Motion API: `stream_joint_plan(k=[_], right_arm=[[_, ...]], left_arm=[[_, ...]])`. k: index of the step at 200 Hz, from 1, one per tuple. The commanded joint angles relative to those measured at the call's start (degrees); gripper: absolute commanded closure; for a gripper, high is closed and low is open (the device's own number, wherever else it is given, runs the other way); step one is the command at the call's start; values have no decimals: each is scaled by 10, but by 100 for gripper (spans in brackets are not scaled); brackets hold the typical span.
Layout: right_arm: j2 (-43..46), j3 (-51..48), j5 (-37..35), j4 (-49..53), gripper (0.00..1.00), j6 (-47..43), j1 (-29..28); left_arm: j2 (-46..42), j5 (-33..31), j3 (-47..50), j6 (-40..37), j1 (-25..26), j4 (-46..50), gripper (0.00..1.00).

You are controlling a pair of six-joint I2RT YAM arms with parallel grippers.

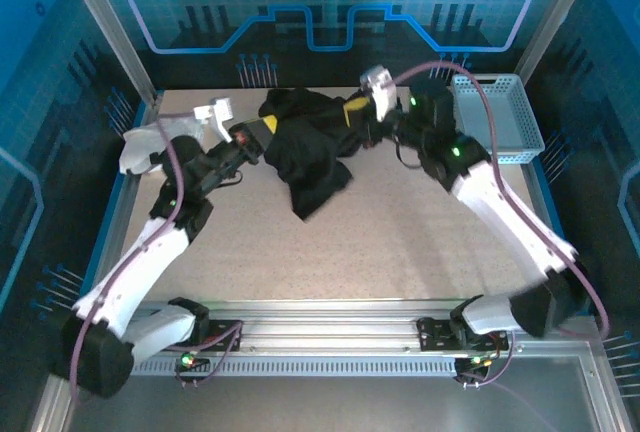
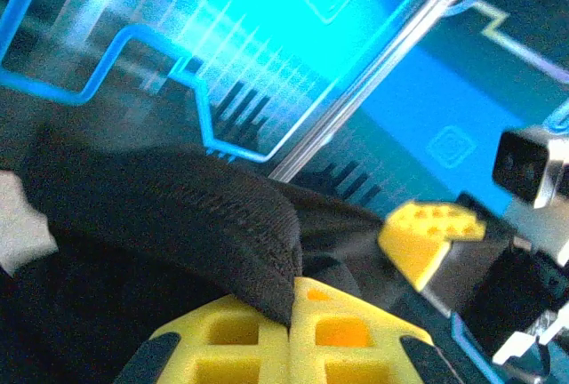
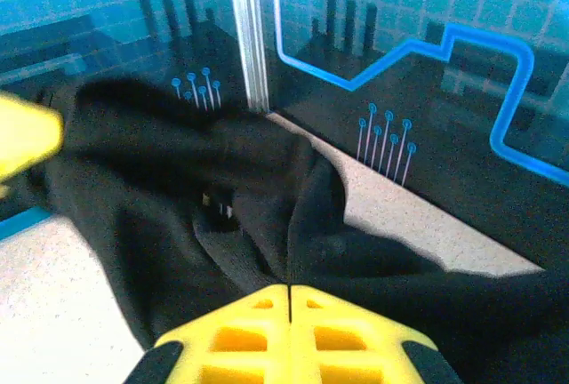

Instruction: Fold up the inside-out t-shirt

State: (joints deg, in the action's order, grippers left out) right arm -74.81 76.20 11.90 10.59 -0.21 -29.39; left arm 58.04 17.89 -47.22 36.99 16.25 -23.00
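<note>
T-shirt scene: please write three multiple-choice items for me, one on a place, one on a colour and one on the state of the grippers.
1. Where on the table is the basket?
A. far right corner
B. near left corner
C. centre

2. What colour is the t-shirt?
A. white
B. black
C. red

3. How are the left gripper and the right gripper?
A. both open
B. both shut on the t-shirt
C. both shut on nothing

Answers:
1 A, the top view shows it at the far right.
2 B, the cloth is black in all three views.
3 B, each wrist view shows black cloth pinched between closed yellow tips.
</note>
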Motion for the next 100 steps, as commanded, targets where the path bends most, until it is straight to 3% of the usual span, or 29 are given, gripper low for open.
stream_joint_plan(k=[1,10,26,39,47,56,83,100], right_arm=[[49,-131,-81,-21,96,-27,-37],[72,-184,-117,-18,92,-12,-48],[103,-262,-191,0,83,37,-59],[124,-313,-238,21,72,89,-61],[134,-338,-228,21,63,101,-62],[139,-351,-212,12,57,109,-65],[95,-353,-128,-58,47,106,-87],[24,-308,-132,-62,44,94,-112]], left_arm=[[-38,18,86,-21,13,69,100],[-55,23,128,-25,20,98,100],[-84,23,192,-27,28,161,91],[-108,23,234,-25,35,198,77],[-121,22,250,-26,37,219,63],[-136,11,257,-27,37,241,56],[-146,-66,239,-19,38,282,43],[-117,-110,212,-19,38,302,39]])
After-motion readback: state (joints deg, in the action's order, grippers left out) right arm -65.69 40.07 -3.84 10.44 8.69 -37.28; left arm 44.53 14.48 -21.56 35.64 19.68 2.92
